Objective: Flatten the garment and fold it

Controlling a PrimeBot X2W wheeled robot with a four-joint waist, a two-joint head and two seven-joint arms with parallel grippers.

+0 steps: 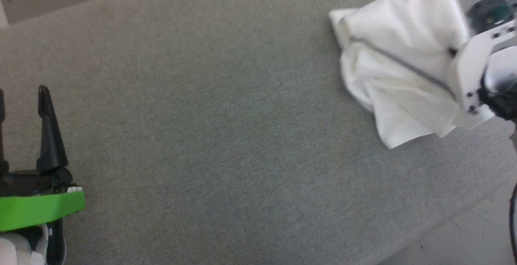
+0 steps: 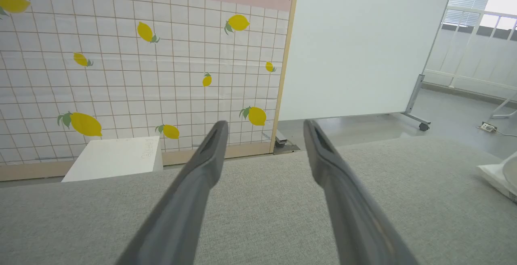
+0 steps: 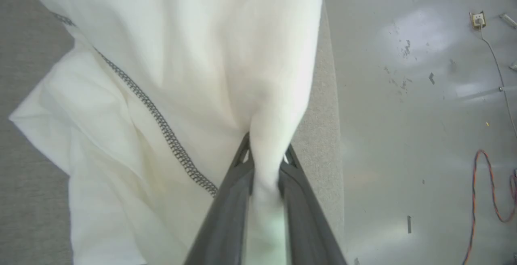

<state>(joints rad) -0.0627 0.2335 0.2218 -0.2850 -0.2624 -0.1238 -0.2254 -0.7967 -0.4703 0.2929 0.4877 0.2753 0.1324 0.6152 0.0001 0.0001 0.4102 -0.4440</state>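
Note:
The white garment lies bunched at the far right of the grey cushioned surface, a dark zigzag seam running across it. In the right wrist view the garment hangs and spreads from my right gripper, which is shut on a pinched fold of the fabric. The right arm's white wrist covers the garment's right edge in the head view. My left gripper moves above the surface at the left, far from the garment, open with nothing between its fingers.
The grey surface ends at a front edge, with pale floor beyond and cables on it. Behind the surface stand a lemon-patterned tiled wall, a white box and a white wheeled panel.

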